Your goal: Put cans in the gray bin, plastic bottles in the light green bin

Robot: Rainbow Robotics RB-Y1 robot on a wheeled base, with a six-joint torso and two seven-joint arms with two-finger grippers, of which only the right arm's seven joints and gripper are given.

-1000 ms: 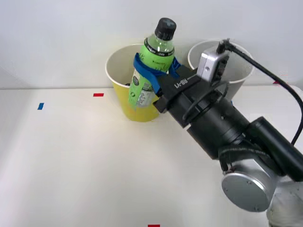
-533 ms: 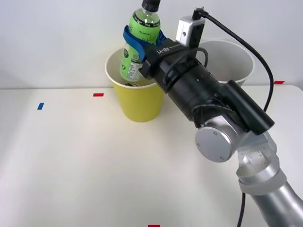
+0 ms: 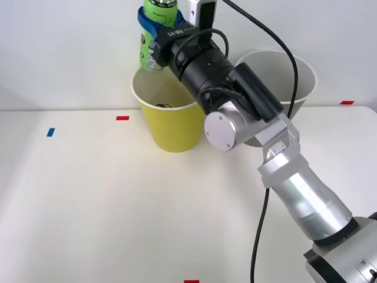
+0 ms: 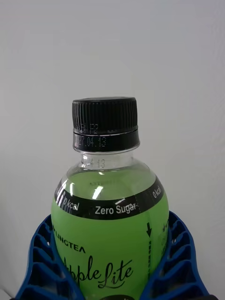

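One plastic bottle (image 3: 154,35) clamped in the right pincer (image 3: 154,26), above the light green bin (image 3: 171,121). One gray bin (image 3: 294,82) beside the arm. Two bins total. White table (image 3: 88,200), pale wall (image 3: 59,47).

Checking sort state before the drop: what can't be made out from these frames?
- Bottle cap: cut off by the top edge in the front view.
- Gray bin: front and base hidden by the right arm in the front view.
- Light green bin contents: one dark item low inside, too small to identify.
- Bottle's lower half: hidden by the right pincer fingers and cut off by the picture's edge in the wrist view.
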